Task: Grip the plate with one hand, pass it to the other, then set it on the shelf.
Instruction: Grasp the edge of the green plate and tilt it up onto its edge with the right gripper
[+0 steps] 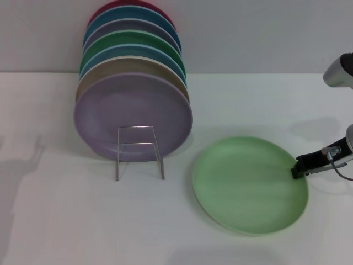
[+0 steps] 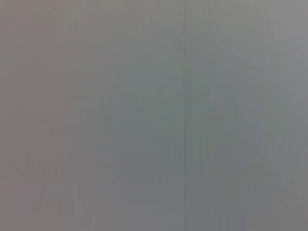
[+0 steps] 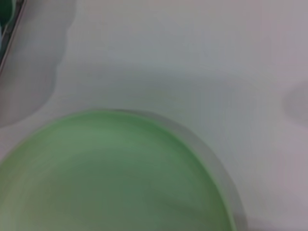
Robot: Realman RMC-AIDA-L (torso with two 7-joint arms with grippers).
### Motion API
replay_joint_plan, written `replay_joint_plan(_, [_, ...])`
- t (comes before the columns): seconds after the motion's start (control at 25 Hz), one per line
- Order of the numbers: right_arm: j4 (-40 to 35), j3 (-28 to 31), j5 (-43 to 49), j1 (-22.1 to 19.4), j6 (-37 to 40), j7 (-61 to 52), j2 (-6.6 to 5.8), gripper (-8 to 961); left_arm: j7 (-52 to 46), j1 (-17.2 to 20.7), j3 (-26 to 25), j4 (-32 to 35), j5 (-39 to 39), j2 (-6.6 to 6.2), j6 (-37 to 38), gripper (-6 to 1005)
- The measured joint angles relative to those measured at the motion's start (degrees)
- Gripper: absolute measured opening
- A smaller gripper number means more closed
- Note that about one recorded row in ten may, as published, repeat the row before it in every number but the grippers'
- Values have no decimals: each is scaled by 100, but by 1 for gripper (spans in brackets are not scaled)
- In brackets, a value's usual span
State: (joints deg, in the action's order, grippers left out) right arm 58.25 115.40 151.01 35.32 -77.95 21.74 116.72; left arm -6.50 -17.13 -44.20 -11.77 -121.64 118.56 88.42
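Now right tool [image 1: 300, 169] at plate [image 1: 248, 185] rim's right edge on table [image 1: 83, 221], opening unclear; left tool unseen.

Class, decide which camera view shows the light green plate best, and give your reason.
The head view: the whole plate lies flat on the table, with the right gripper at its rim. The right wrist view shows only part of it. The left wrist view shows none of it.
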Motion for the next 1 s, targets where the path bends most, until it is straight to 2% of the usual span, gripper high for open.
replay_joint_plan(0.08, [-2, 0, 2, -5, 7, 32, 0, 62, 0, 1, 0, 4, 0, 0, 1, 859])
replay_joint_plan(0.6, [68, 33, 94, -39, 218, 185, 6, 39, 0, 17, 0, -10, 0, 0, 50, 859])
replay_joint_plan(0.72, [362, 46, 53, -167, 303, 276, 79, 38, 0, 17, 0, -13, 0, 0, 70, 857])
replay_joint_plan(0.84, [1045, 21, 43, -417, 426, 367, 200, 37, 0, 17, 0, -23, 0, 0, 80, 858])
replay_joint_plan(1.0, [1466, -6, 42, -562, 492, 377, 218, 31, 0, 17, 0, -34, 1, 0, 81, 858])
